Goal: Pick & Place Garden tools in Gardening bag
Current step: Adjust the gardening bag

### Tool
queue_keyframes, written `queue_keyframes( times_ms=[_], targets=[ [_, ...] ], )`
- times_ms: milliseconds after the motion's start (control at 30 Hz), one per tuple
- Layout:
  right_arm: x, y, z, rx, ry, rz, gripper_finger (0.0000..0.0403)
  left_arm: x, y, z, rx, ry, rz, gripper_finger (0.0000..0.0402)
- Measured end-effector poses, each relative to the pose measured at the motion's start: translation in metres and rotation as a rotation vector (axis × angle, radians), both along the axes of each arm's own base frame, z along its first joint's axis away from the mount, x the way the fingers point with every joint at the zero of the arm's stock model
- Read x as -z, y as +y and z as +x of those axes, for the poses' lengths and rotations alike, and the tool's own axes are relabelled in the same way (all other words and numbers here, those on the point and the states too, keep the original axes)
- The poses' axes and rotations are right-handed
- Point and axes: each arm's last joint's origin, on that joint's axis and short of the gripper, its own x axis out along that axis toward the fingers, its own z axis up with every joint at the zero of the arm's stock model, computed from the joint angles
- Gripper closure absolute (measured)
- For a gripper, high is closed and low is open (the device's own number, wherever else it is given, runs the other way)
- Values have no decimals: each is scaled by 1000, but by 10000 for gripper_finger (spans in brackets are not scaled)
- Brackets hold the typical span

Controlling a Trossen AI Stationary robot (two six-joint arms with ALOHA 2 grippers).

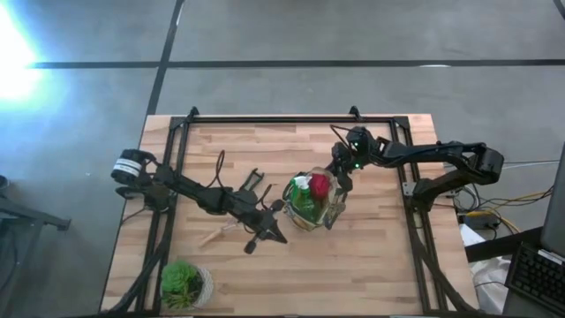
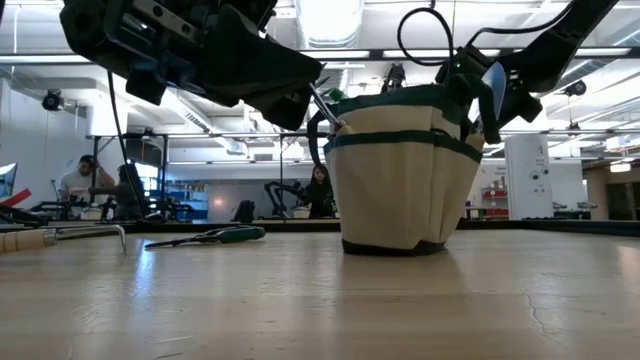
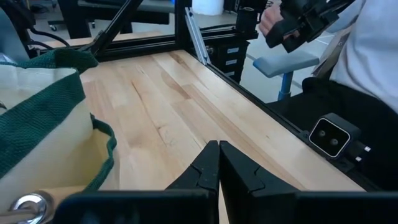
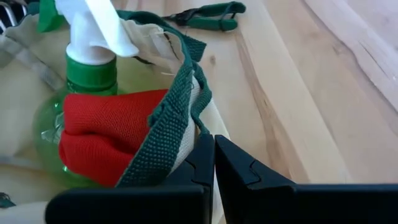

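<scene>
Two dark grippers work at the small round beige fabric gardening bag with dark green trim (image 1: 311, 203), which sits upright near the centre of the butcher-block wooden table (image 1: 371, 265).

We see the right gripper (image 4: 213, 163) at the bag's 1 o'clock rim in the high view; its fingers are pressed together, tips meeting, right against the green webbing trim and cloth of the rim. We cannot tell for sure whether a fold of fabric is pinched between them.

We see the left gripper (image 3: 219, 165) at the bag's 9 o'clock side, above the table, fingers clenched tip to tip with nothing visible between them; the bag's green-trimmed edge is just beside it in the left wrist view.

Inside the bag we note a clear green spray bottle with a white trigger head (image 4: 87, 68), and a red knitted piece (image 4: 106, 137) lying against it.

On the table, at the bag's 9 o'clock and apart from it, lie green-handled pruners (image 2: 210, 236), and farther out a wooden-handled metal tool (image 2: 50, 238). A leafy green plant in a pale round pot (image 1: 184, 283) stands at the table's 7 o'clock corner.

We read no brand, label or writing on anything.
</scene>
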Motion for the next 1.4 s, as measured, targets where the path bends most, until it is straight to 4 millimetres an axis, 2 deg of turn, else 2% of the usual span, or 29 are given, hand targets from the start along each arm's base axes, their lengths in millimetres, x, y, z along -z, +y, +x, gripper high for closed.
queue_keyframes(
  times_ms=[300, 600, 833, 967, 1167, 1267, 1400],
  targets=[
    [4, 6, -1, 10, 38, 58, 395, 0, 0, 0, -15, -1, 4, 392],
    [4, 38, 11, -106, 45, 79, 395, 0, 2, 1, -77, -3, 16, 392],
    [-16, 52, 12, -110, -40, -9, 395, 0, 2, 1, -79, 7, 10, 392],
    [-36, 49, -3, -30, -45, -130, 395, 1, 2, 0, -81, 27, 3, 392],
    [-64, 44, -39, 165, 43, -322, 395, 1, 2, 0, -80, 31, -2, 392],
    [-71, 44, -56, 212, 49, -332, 395, -5, 2, -3, -69, 37, -4, 392],
    [-72, 48, -71, 234, 51, -314, 394, -18, 4, -13, -65, 57, 0, 392]
  ],
)
